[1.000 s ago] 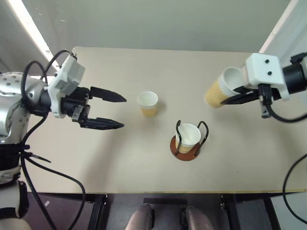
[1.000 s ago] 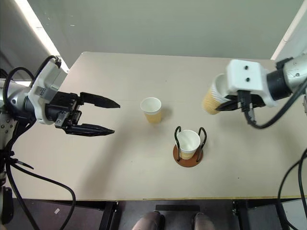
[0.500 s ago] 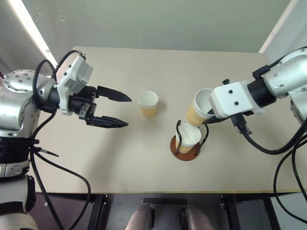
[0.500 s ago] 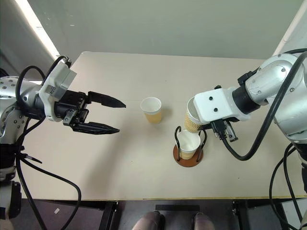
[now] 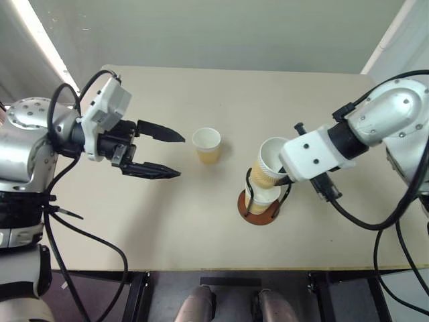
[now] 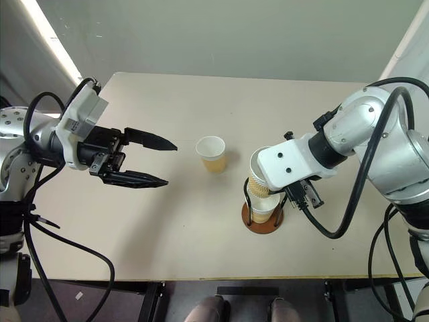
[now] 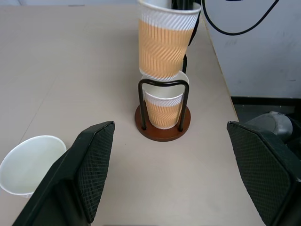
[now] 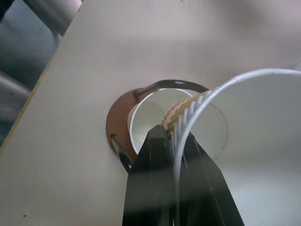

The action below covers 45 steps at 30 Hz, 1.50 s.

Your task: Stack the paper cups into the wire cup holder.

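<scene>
Right gripper (image 8: 176, 141) pinches the thin, crushable rim of a featherlight paper cup (image 5: 268, 164) just above the cup already in the wire cup holder (image 5: 260, 204), third cup (image 5: 206, 145) at ten o'clock, left gripper (image 5: 161, 153) agape.

Silver rounded arm shells end in white boxy wrist blocks. Each gripper (image 6: 137, 159) has two black tapered fingers. Black cables loop alongside both arms.

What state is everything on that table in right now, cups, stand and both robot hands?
Tan paper cup in the holder: upright, seated.
Tan paper cup held above it: tilted, bottom entering the seated cup.
Tan paper cup standing alone: upright, untouched.
Black wire cup holder on brown disc: upright.
Left gripper: open, empty.
Right gripper: shut on cup wall.
</scene>
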Available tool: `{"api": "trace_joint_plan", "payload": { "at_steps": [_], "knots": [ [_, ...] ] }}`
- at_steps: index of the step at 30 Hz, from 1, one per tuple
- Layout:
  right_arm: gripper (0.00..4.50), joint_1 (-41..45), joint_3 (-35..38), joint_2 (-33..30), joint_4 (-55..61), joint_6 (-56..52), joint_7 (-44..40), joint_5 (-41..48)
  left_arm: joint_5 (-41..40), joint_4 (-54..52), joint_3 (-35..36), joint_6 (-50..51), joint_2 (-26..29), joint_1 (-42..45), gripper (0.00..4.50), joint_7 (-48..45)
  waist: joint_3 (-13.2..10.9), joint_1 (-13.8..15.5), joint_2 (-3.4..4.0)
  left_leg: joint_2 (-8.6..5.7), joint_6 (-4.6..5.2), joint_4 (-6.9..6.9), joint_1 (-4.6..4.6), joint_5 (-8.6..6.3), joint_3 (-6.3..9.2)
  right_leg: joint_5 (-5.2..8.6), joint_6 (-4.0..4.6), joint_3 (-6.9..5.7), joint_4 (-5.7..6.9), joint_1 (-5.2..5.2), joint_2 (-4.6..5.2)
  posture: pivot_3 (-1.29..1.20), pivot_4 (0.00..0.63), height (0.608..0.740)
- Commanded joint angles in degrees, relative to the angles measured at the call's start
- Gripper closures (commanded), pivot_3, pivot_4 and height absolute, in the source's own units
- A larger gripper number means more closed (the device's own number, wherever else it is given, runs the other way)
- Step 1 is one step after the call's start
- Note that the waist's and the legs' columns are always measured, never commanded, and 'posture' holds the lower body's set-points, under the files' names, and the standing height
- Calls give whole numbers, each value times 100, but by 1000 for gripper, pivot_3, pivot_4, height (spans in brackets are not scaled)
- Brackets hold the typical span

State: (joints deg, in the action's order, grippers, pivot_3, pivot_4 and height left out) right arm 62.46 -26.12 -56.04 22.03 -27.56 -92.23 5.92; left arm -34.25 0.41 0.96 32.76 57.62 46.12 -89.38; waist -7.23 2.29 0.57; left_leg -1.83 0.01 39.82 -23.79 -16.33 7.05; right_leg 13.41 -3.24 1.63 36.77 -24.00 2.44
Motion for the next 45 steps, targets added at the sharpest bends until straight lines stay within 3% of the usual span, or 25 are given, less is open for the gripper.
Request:
{"api": "trace_joint_plan", "payload": {
  "at_steps": [1, 9, 10, 13, 22, 27, 31, 36, 45],
  "knots": [
    [4464, 18, -61, -7, -84, 284, -27, -173, -8, -43, 80, -21, 13, 156, 383, -3, 0, 0, 0, 0, 0, 0, 0, 0, 0, 0, 0, 0, 0, -1, 0, 0, 150, 740],
    [4464, -76, -131, -163, 20, 411, -27, -34, -34, -88, 121, 12, 25, 116, 383, 12, 0, 0, 0, 0, 0, -1, -1, 0, 0, 0, 0, 0, 2, -1, 0, 0, 150, 740],
    [4277, -80, -129, -174, 42, 389, -27, -5, -43, -111, 125, 22, 28, 105, 383, 17, 0, 0, 0, 0, 0, -2, -1, 0, 0, 0, 0, 0, 2, -1, 0, 0, 150, 740],
    [3549, -74, -102, -197, 105, 302, -27, 77, -67, -170, 134, 49, 33, 81, 383, 25, 0, 0, 0, 1, 0, -2, -1, 0, 0, 0, 0, 0, 2, -1, 0, 0, 150, 740],
    [362, 274, 340, 267, -288, -340, 318, 143, -70, -233, 81, 82, -13, 90, 383, 64, 0, -19, 0, 1, 0, -1, 0, 1, -1, 0, 0, 0, 1, -2, 0, 0, 150, 740],
    [362, 532, 579, 281, -724, -624, 410, 213, 37, -198, 28, 25, -54, 178, 383, 145, 0, -13, 0, 0, 0, -2, -3, 1, 1, 0, 0, -1, -4, -2, 0, 0, 150, 740],
    [362, 709, 1304, 320, -882, -1632, 599, 876, 1005, 126, -349, -472, -280, 594, 383, 939, 0, 12, 0, -2, -1, 0, -6, 1, 5, 0, 1, -3, -4, -2, 0, 0, 150, 740],
    [362, 668, 2141, 228, -783, -2852, 837, 1850, 2288, 318, -1030, -1555, -322, 770, 383, 1275, 0, -5, 0, -2, -3, -13, -4, 2, 4, 2, 3, -2, -11, -4, -1, 0, 150, 740],
    [362, 14, 2846, 74, -318, -3377, 1492, 2716, 3947, 1296, -2029, -3206, -908, 1193, 383, 1632, -1, 13, 0, -3, -9, -19, -6, 6, 5, 2, 3, 0, -6, -11, 0, 0, 150, 740]
  ]
}}
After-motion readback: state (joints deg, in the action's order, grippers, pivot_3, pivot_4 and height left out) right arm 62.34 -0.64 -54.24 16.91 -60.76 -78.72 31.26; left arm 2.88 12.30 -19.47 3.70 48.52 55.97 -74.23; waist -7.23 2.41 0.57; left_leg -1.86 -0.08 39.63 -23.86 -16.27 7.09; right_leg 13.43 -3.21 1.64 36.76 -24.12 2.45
